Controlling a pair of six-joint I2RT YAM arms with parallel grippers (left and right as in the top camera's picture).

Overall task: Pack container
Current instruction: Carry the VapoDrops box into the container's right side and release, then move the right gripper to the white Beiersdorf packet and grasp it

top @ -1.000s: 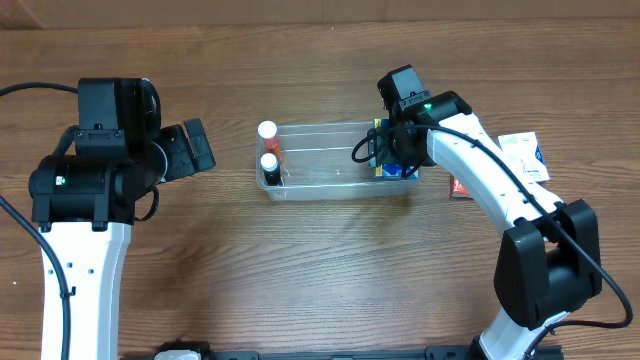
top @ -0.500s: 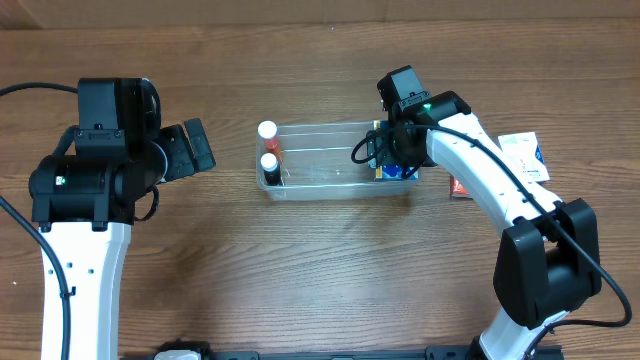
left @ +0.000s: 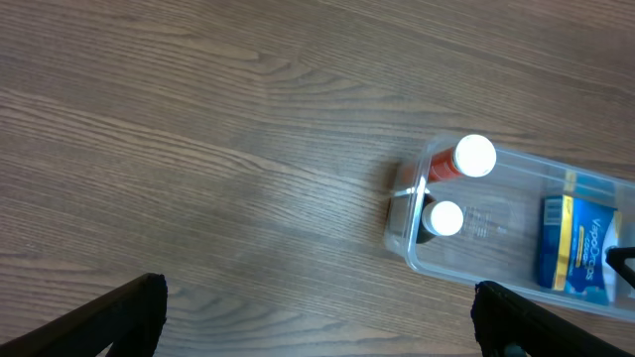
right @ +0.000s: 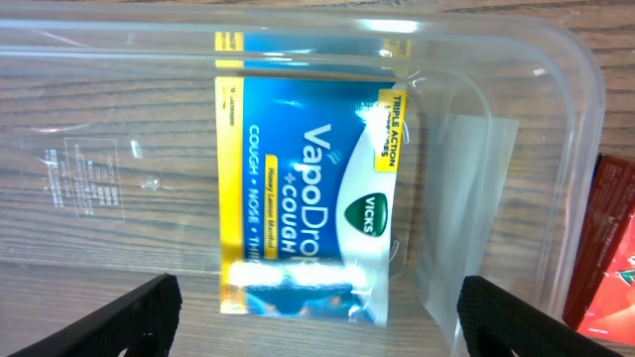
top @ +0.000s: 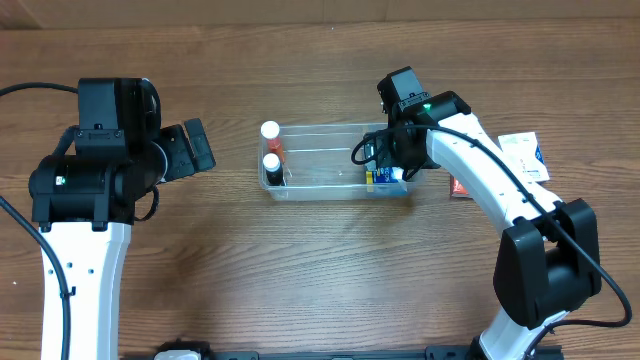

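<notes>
The clear container (top: 330,168) lies mid-table. At its left end stand an orange bottle (top: 270,132) and a dark bottle (top: 271,164), both white-capped. A blue and yellow Vicks VapoDrops bag (top: 383,177) lies flat at its right end. My right gripper (top: 392,150) hovers over that end, open and empty. In the right wrist view the bag (right: 308,198) lies on the container floor (right: 99,188) between my wide-spread fingers (right: 129,317). My left gripper (top: 190,148) is open and empty, well left of the container (left: 412,260), whose bottles (left: 474,156) show in the left wrist view.
A red packet (top: 460,187) and a white and blue box (top: 522,155) lie on the table right of the container. The red packet (right: 607,263) shows beyond the container's end wall in the right wrist view. The table is brown wood.
The blue bag has left my right gripper and now lies flat in the container, a little left of where it was. The container has shifted slightly. The left arm is still.
</notes>
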